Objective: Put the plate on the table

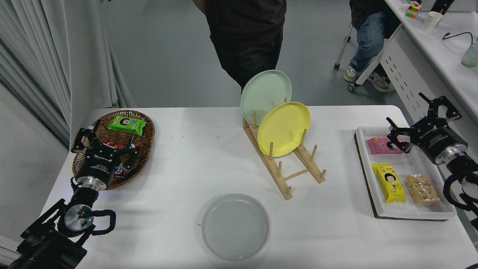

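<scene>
The pale grey plate (235, 226) lies flat on the white table (186, 172) near its front edge, at the middle. My right gripper (420, 117) is open and empty, high over the white snack tray at the right edge, far from the plate. My left gripper (102, 138) is open and parked at the lower left, over the near edge of the wicker basket.
A wooden rack (287, 164) holds a mint-green plate (265, 91) and a yellow plate (283, 129). A wicker basket (145, 130) with snack packs stands at the left. A white snack tray (410, 213) holds three snack packs. A person (246, 33) stands at the far side.
</scene>
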You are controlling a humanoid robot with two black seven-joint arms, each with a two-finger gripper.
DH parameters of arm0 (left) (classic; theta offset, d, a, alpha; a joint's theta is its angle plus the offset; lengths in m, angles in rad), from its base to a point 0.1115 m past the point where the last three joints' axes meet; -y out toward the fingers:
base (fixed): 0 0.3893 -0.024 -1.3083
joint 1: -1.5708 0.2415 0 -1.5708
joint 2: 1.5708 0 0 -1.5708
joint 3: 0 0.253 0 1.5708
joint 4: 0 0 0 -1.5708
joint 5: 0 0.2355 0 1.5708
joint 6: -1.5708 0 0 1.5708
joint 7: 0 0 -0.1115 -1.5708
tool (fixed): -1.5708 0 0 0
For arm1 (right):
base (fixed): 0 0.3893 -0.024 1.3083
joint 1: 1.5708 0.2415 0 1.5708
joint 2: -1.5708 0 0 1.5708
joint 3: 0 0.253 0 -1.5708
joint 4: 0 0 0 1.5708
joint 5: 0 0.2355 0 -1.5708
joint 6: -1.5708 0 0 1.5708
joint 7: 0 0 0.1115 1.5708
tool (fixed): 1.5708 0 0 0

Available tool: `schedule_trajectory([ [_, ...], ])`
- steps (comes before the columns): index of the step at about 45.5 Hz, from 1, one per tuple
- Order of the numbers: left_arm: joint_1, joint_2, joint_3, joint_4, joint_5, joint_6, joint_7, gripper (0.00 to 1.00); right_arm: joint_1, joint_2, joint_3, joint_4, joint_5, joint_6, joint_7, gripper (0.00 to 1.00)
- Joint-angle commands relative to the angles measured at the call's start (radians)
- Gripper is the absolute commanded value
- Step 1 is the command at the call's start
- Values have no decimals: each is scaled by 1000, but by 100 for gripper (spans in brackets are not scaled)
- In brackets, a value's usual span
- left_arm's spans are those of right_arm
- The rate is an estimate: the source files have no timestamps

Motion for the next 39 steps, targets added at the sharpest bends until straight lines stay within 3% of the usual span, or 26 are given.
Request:
schedule_trajectory([
  [1,0,-1,0,0,0,1,0,98,-4,85,10,-67,-9,-5,29,100],
  [18,0,1,0,0,0,1,0,98,-31,108,22,-80,-9,1,29,100],
  [26,0,-1,0,0,0,1,0,98,-53,103,33,-81,-12,193,29,100],
  [39,0,-1,0,0,0,1,0,98,-83,105,36,-77,-12,236,29,100],
])
